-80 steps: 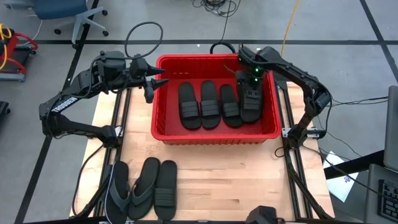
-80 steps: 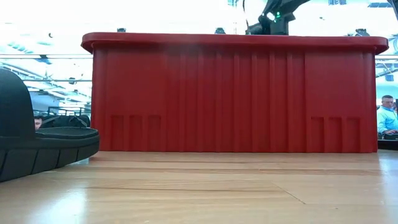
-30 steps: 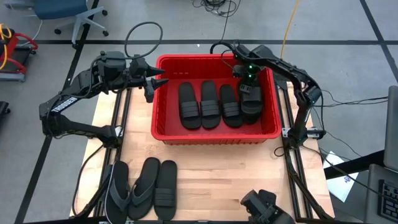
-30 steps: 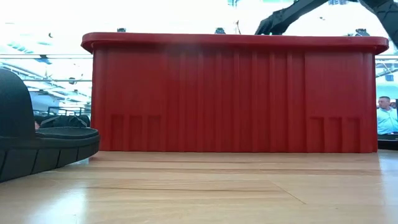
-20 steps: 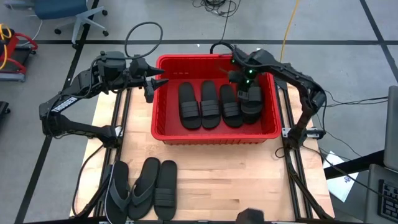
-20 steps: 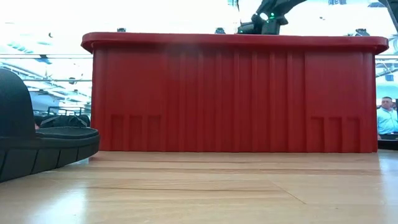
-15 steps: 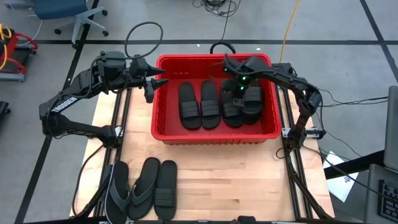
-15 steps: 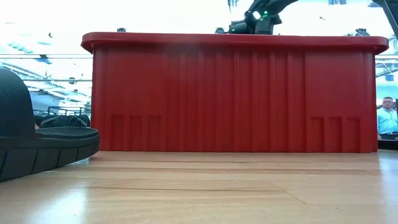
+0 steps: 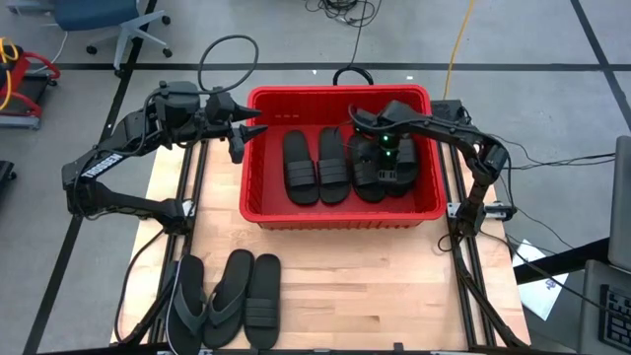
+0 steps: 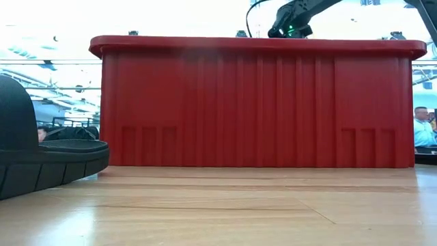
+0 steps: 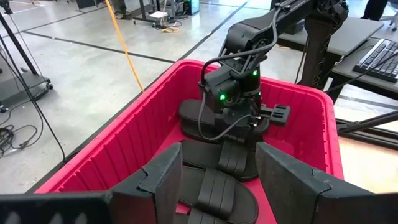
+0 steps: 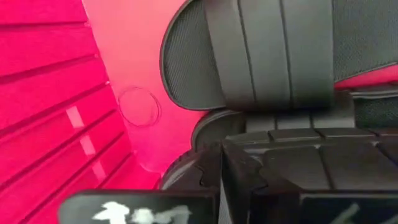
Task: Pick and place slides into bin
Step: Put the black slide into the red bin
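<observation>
The red bin (image 9: 340,222) stands at the table's far middle and holds several black slides side by side (image 9: 333,166). My right gripper (image 9: 381,163) is inside the bin, shut and pointing down. It stands over the two slides nearest the bin's right wall (image 11: 205,118), which overlap; its wrist view shows slides and the bin's red floor and wall. My left gripper (image 11: 217,155) hangs open and holds nothing, just outside the bin's far left corner (image 9: 251,130). Three more slides (image 9: 225,296) lie flat on the table at the near left. My right gripper's shut fingers (image 11: 245,124) come down from above onto the two overlapping slides at the right of the bin. The gripper's own body hides the tips, so I cannot tell whether they touch a slide.
Bare wood lies between the bin and the three slides at the near left (image 9: 355,286). One of those slides looms at the left of the low view (image 10: 41,160). The bin's tall near wall (image 10: 259,102) hides its inside from that view. A person sits beyond the table (image 10: 425,133).
My right gripper has travelled from the bin's far right corner toward the table's near edge and a little to the left. It has sunk slightly over the slides in the bin and its wrist has turned.
</observation>
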